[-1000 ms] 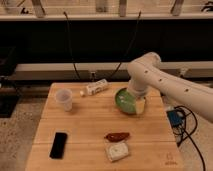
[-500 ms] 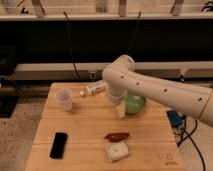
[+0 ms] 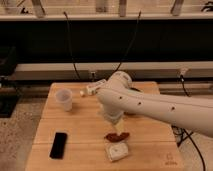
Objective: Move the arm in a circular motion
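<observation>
The large glossy white arm point(image 3: 150, 105) reaches in from the right edge across the wooden table point(image 3: 80, 127). Its rounded joint sits over the table's middle, and small dark screw holes show along it. The gripper point(image 3: 114, 120) hangs below that joint, pointing down. It is high above the table and touches nothing that I can see.
A translucent cup point(image 3: 65, 98) stands at the table's back left. A white bottle point(image 3: 92, 89) lies beside it. A black phone point(image 3: 59, 145) lies at the front left and a white packet point(image 3: 117, 151) at the front middle. Black cables hang behind the table.
The arm has swung left and toward the table's front. It now covers the green bowl that showed at the back right. The objects on the table have not moved.
</observation>
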`<state>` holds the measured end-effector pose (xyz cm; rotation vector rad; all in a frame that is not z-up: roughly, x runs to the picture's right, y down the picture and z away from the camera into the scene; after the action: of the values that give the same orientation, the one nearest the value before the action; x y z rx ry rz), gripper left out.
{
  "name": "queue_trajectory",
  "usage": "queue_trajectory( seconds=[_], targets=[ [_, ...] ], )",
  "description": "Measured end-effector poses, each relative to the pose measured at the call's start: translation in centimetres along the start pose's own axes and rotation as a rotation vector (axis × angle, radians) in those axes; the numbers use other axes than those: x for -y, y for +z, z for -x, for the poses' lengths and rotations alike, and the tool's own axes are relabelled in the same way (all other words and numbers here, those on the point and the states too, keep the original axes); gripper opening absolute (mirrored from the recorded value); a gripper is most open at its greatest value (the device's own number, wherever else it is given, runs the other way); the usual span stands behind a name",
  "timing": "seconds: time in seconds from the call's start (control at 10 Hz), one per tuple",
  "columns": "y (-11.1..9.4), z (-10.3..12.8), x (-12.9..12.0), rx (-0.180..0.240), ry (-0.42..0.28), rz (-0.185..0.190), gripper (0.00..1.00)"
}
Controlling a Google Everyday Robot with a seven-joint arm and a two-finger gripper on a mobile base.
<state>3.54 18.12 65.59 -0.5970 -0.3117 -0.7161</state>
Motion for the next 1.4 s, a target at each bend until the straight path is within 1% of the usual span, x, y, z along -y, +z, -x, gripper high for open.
queue_trajectory(
  seconds=[0.2, 0.4, 0.5, 0.6, 0.7, 0.9, 1.2, 1.3, 1.4],
  targets=[
    [-0.1, -1.3, -2.5, 0.004, 0.007, 0.004, 0.80],
    [-0.3, -4.5, -6.3, 0.003, 0.054, 0.010, 0.80],
    [-0.5, -5.9, -7.5, 0.002, 0.080, 0.008, 0.80],
    [-0.7, -7.9, -9.2, 0.002, 0.124, 0.010, 0.80],
    [-0.7, -9.8, -10.3, 0.002, 0.166, 0.016, 0.80],
    [-0.4, -13.1, -10.6, -0.004, 0.233, 0.029, 0.80],
    [-0.2, -17.4, -8.6, -0.024, 0.304, 0.038, 0.80],
    [-0.2, -18.8, -7.6, -0.034, 0.326, 0.040, 0.80],
    [-0.3, -19.4, -6.5, -0.043, 0.330, 0.039, 0.80]
  ],
)
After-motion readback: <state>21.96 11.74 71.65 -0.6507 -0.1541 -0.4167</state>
